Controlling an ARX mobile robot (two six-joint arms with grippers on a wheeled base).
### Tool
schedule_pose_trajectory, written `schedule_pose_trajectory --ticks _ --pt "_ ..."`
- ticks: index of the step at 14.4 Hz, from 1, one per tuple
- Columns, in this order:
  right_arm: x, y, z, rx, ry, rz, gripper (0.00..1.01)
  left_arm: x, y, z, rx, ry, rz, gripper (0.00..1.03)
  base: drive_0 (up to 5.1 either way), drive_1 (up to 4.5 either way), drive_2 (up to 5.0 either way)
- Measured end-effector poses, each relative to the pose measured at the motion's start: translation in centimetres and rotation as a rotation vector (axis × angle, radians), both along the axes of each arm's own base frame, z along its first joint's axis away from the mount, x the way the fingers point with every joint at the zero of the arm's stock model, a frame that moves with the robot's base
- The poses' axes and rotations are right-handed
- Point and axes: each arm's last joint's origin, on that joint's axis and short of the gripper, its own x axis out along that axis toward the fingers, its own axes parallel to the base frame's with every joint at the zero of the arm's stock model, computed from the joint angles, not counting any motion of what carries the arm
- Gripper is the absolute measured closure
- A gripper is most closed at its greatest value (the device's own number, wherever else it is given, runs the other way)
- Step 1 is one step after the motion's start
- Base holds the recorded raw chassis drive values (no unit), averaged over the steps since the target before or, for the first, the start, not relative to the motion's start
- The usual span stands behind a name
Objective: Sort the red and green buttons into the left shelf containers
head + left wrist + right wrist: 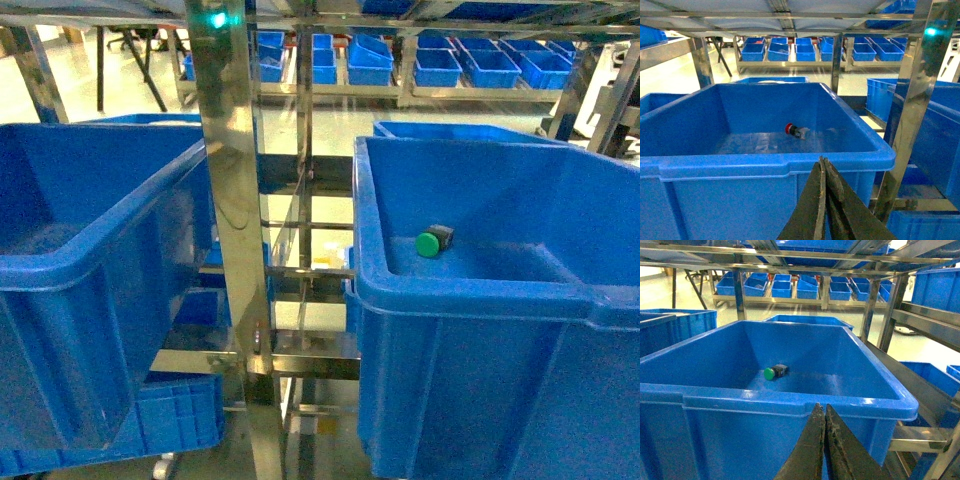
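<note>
Two deep bright-blue bins are seen side by side on a steel shelf frame, parted in the head view by a shiny upright post [232,200]. The green button [432,241] is found lying on its side on the floor of the right-hand bin [470,290], near the back wall, its round cap turned toward the left of that view; the same button [774,372] is shown by the right wrist camera, resting inside the bin and close to the back wall. The red button [795,130] is seen only in the left wrist view, lying on its side on the floor of the left-hand bin [765,167], toward the rear and close to the middle (its red cap is turned left, its body to the right). In the head view the left-hand bin [90,260] is shown only by its right part, so that its contents cannot be made out there. The left tool [824,200] is held outside the near rim of its bin, its fingers pressed together on nothing. The right tool [823,440] is likewise held before the near rim of the green button's bin, fingers pressed together and bare. Rows of smaller blue trays [440,65] are seen on racks in the background.
</note>
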Motion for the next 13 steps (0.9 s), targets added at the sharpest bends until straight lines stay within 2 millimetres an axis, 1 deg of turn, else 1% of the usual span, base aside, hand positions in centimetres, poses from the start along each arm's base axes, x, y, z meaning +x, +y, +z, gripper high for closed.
schedule_pose_trajectory --ticks 2,4,5,7,11,12,13 --pt "0.0 0.0 0.0 0.0 0.0 0.0 0.99 0.0 0.0 0.01 0.0 -0.001 0.0 1.01 0.0 0.0 0.0" --pt "0.0 0.0 0.0 0.0 0.0 0.0 0.86 0.0 0.0 0.01 0.0 -0.001 0.0 0.86 0.0 0.0 0.0" --pt "0.0 0.0 0.0 0.0 0.0 0.0 0.77 0.0 0.0 0.01 0.0 -0.001 0.0 0.77 0.0 0.0 0.0" --pt "0.0 0.0 0.0 0.0 0.0 0.0 0.53 0.0 0.0 0.01 0.0 -0.001 0.0 0.54 0.0 0.0 0.0" --pt "0.0 0.0 0.0 0.0 0.0 0.0 0.02 0.0 0.0 0.01 0.0 -0.001 0.0 0.04 0.0 0.0 0.0" --pt "0.0 0.0 0.0 0.0 0.0 0.0 0.04 0.0 0.0 0.01 0.0 -0.001 0.0 0.05 0.0 0.0 0.0" --pt "0.0 0.0 0.0 0.0 0.0 0.0 0.03 0.0 0.0 0.01 0.0 -0.001 0.0 0.05 0.0 0.0 0.0"
